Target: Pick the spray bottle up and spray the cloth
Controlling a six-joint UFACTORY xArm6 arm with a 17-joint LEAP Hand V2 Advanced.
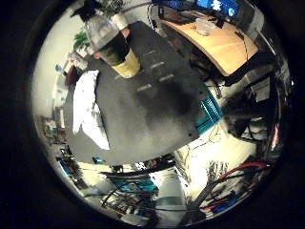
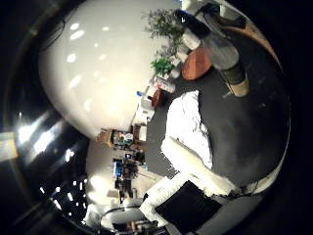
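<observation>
Cloth (image 1: 88,109) lies flat, soft, on dark tabletop (image 1: 143,124); bottle (image 1: 113,45) upright beside it, untouched, rigid, likely light, slippery; grip mid-body below trigger; robot hand (image 2: 188,193) aloft, holds nothing, finger spread indeterminate.

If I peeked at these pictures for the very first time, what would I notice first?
Probably the spray bottle, clear on top with a dark band and a yellowish base, standing upright on the dark table. Next, the crumpled white cloth lying on that same table, a little apart from the bottle. Parts of the white and black hand show near the cloth's edge.
</observation>
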